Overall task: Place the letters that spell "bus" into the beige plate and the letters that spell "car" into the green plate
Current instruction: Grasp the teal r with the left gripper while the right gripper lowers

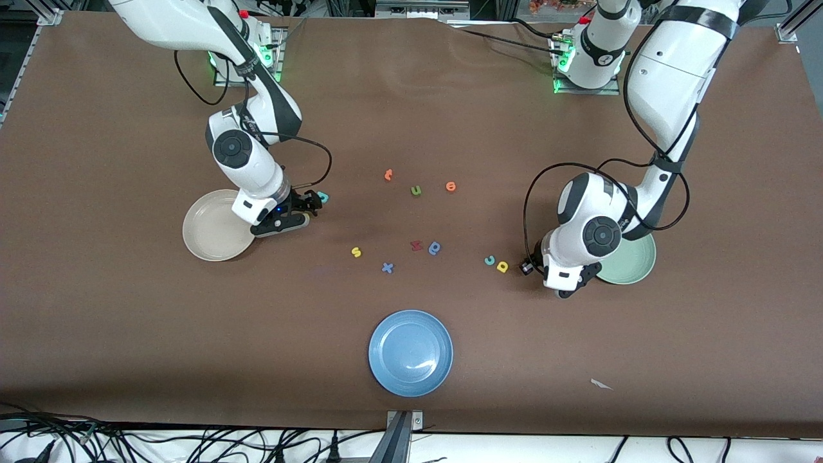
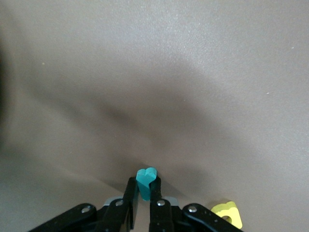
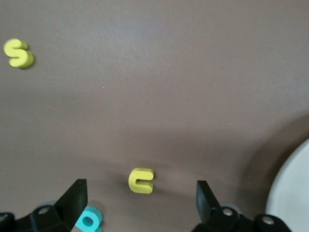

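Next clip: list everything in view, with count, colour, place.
beige plate: one, cream, right arm's end.
green plate: one, mint, left arm's end.
blue plate: one, nearest the camera.
teal letters: three; b beside right gripper, c beside yellow a, one in left gripper.
yellow letters: three; u between right gripper's fingers, s mid-table, a by left gripper.
other letters: six, mid-table; two orange, green, red, two blue.
paper scrap: one, white, near camera edge.
right gripper: open, beside beige plate.
left gripper: shut on teal letter, beside green plate.
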{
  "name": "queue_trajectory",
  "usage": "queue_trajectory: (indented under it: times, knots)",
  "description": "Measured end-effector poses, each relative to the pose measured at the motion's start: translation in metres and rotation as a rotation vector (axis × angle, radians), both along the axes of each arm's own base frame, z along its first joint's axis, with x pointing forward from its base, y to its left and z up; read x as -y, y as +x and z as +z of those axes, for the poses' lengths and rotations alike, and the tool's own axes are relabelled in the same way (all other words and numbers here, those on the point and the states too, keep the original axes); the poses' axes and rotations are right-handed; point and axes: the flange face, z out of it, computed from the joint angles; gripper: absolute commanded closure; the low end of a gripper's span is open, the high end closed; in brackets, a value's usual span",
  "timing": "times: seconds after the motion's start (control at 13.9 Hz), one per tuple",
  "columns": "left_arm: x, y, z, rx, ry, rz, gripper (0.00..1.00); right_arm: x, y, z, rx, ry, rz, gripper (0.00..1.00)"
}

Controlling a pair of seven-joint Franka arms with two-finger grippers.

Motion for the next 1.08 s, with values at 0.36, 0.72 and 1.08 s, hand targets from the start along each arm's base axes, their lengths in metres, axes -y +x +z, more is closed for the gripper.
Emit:
queue_trajectory:
  times: [0.36, 0.72, 1.08]
  knots:
    - [-0.004, 0.012, 0.021, 0.031, -0.007, -0.045, 1.0, 0.0, -0.004, -0.009, -0.013, -0.001, -0.004, 0.01]
    - [-0.058, 0.016, 0.104, -0.051, -0.001, -0.228, 1.0, 0.0, -0.015, -0.026, -0.012, 0.011, 0.0, 0.06]
    - [-0.131, 0.0, 0.09, -0.186, -0.065, -0.413, 1.0, -0.001, -0.016, -0.029, -0.013, 0.013, 0.001, 0.11]
